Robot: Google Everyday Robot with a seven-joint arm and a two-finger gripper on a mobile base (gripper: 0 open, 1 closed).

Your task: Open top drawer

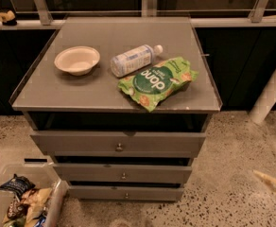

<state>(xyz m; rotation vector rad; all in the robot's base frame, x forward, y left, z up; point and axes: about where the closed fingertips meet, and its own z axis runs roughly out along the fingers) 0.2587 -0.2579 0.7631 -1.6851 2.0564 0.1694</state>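
Looking at the top drawer, we find it under the overhanging desk, its grey front sitting in line with the stack and its small knob untouched at centre. None of its interior shows, so we judge it shut and the task not yet begun: the reach, the grasp on the knob and the pull outward are all left to do. Below it sit the middle drawer and the bottom drawer, both narrower.

On the desk lie a pale bowl, a bottle on its side and a green snack bag, the bottle just beside the bag. A clear bin with packets stands on the floor at lower left.

Our end effector is at the lower right edge, low over the floor and well apart from the knob. Only a pale pointed sliver shows, the rest being cut off, so we cannot tell how far open it is, but it holds nothing. A dark gap above the top drawer hides what lies behind.
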